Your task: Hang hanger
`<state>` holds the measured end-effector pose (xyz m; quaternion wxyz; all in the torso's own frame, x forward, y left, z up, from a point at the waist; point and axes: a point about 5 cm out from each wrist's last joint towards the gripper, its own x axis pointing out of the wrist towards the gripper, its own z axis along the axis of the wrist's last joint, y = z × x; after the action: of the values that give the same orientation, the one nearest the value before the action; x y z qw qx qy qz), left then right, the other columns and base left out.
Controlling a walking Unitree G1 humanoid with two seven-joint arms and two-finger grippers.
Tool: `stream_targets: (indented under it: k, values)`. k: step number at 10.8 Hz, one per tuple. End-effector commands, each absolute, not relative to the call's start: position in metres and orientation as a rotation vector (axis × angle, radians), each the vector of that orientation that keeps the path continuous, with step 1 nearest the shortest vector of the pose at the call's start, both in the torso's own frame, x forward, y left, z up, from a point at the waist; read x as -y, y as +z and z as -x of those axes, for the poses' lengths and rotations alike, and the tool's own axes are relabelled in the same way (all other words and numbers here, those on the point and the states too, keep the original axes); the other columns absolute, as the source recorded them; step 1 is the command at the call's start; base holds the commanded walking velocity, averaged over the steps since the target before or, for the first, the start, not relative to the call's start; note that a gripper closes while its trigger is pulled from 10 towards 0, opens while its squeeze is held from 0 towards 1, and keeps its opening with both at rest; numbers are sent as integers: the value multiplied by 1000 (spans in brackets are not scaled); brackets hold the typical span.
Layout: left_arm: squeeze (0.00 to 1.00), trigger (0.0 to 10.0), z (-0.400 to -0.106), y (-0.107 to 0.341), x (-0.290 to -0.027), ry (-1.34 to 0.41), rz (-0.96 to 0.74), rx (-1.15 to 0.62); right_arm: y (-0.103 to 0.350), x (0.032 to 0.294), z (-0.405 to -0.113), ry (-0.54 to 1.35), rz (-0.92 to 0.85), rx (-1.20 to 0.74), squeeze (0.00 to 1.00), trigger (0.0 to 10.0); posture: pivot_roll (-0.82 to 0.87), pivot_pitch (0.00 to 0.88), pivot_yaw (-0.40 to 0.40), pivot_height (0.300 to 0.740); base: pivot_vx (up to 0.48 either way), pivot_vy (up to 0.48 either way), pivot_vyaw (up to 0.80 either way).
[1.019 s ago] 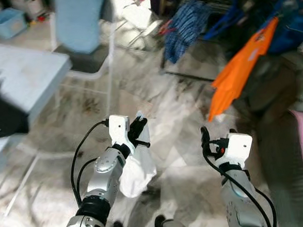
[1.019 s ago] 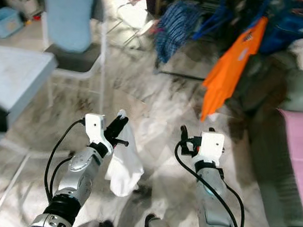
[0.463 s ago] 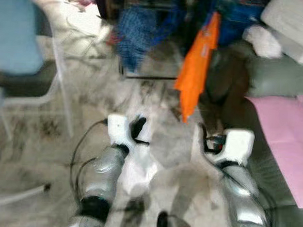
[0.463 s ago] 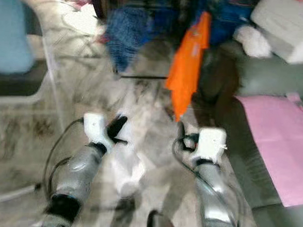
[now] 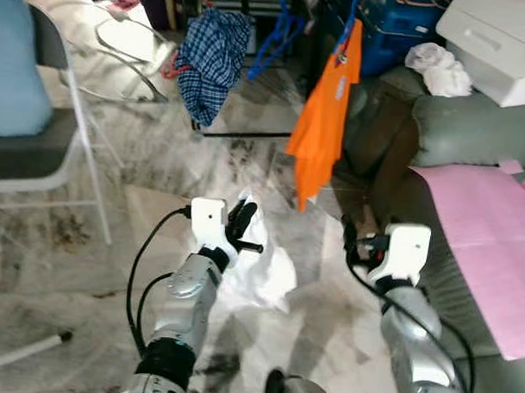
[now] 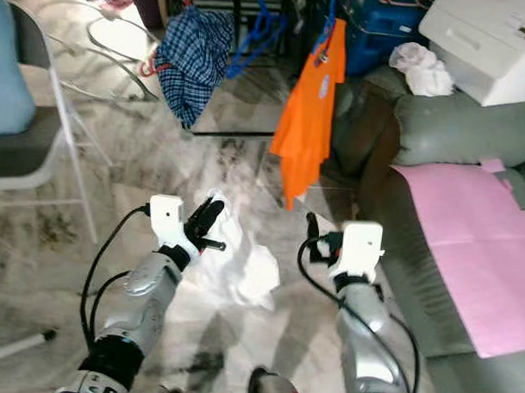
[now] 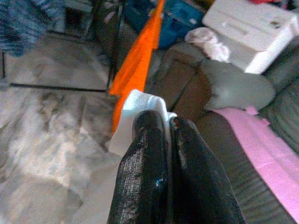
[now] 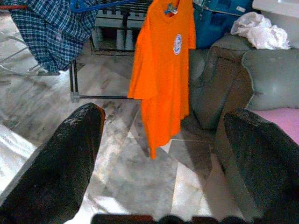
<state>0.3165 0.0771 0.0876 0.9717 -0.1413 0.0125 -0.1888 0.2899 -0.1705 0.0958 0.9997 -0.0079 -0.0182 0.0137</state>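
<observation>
My left gripper is shut on the top edge of a white garment, which hangs below it over the marble floor. In the left wrist view the black fingers pinch a white fold. I cannot tell whether a hanger is inside the garment. My right gripper is open and holds nothing, level with the left one. Ahead stands a dark clothes rack carrying an orange T-shirt on a blue hanger, a blue plaid shirt and bare blue hangers.
A white-framed chair with a blue back stands at the left. A grey-green sofa with a pink sheet runs along the right. On the sofa lies a crumpled white cloth, with a white box beyond it. A blue bin sits behind the rack.
The camera has swung to the right: the light table at the left is gone and the sofa has come in. The white garment has swung out to the right. Both arms have turned with the camera.
</observation>
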Motion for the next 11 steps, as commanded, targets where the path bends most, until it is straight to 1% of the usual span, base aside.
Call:
stream_targets:
  k: [1, 2, 4, 9, 11]
  values:
    - [0, 10000, -315, 87, -80, -345, 286, -32, 89, 171, -289, 30, 18, 6, 0, 10000, -132, 173, -81, 740, 0, 0, 0]
    - [0, 10000, -314, 85, -82, -340, 320, -55, 91, 169, -292, 40, 16, 11, 0, 10000, -124, 175, -83, 740, 0, 0, 0]
    - [0, 10000, -313, 84, -83, -359, 329, -70, 91, 166, -293, 37, 1, 10, 0, 10000, -126, 178, -72, 740, 0, 0, 0]
    - [0, 10000, -316, 88, -69, -445, 328, -96, 87, 174, -283, -18, -5, 10, 0, 10000, -177, 187, -32, 740, 0, 326, 0]
    - [0, 10000, -316, 87, -69, -449, 326, -102, 85, 175, -284, -24, -4, 5, 0, 10000, -164, 187, -36, 740, 0, 377, -650]
